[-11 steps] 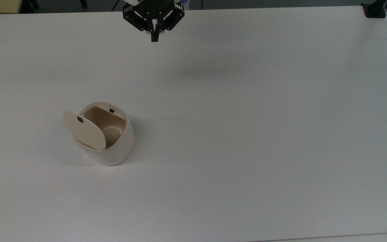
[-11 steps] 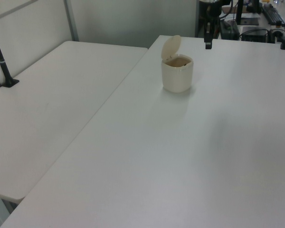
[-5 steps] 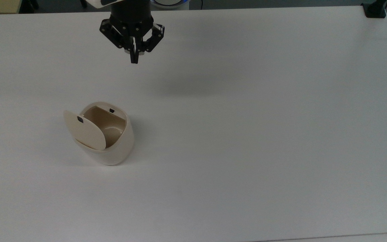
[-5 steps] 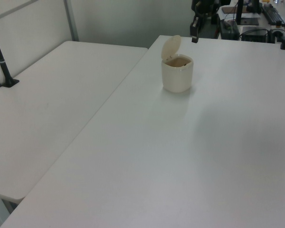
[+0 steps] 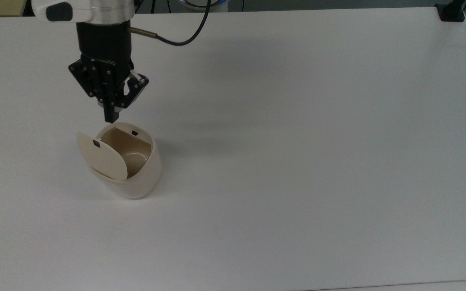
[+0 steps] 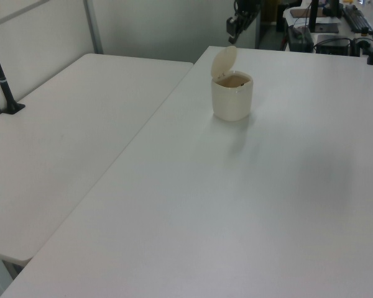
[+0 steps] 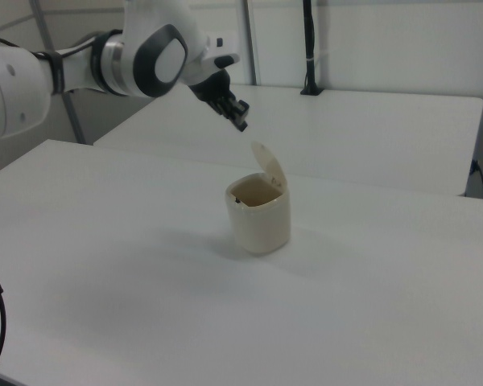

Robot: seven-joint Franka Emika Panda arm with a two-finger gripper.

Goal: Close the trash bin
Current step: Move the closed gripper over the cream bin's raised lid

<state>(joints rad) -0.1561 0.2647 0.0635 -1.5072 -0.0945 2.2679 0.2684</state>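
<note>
- Trash bin (image 5: 136, 178) sits upright on white table (image 5: 297, 161), in the top view's left half, a bit below the middle height; cream body, tan inside visible.
- Lid (image 5: 102, 157) is up, standing open on its hinge at the rim on the top view's left side; small black button (image 5: 96, 143) shows near the lid's upper edge; second small dark mark (image 5: 134, 132) sits on the inner far wall.
- Left view: bin (image 6: 232, 99) on the far part of the right-hand table, lid (image 6: 224, 61) raised and tilted toward the left view's right.
- Right view: bin (image 7: 259, 221) near the table's middle, lid (image 7: 268, 170) sticking up at the back, leaning toward the right view's left.
- Gripper (image 5: 111, 118) is black and points down, its tip just above the bin's rim at the top view's upper left; fingers pressed together, no gap seen between them, nothing held.
- Not touching lid or bin: in the right view the gripper (image 7: 241, 123) hangs in the air above and to the left of the lid top, apart from it.
- Left view puts the gripper (image 6: 232, 26) above the lid, close but apart.
- Arm (image 7: 105, 64) white with black joints, coming in from the right view's left; a dark cable (image 5: 184, 38) loops off the wrist in the top view.
- Second white table (image 6: 68, 136) alongside in the left view; black clamp post (image 6: 3, 81) at its far left edge.
</note>
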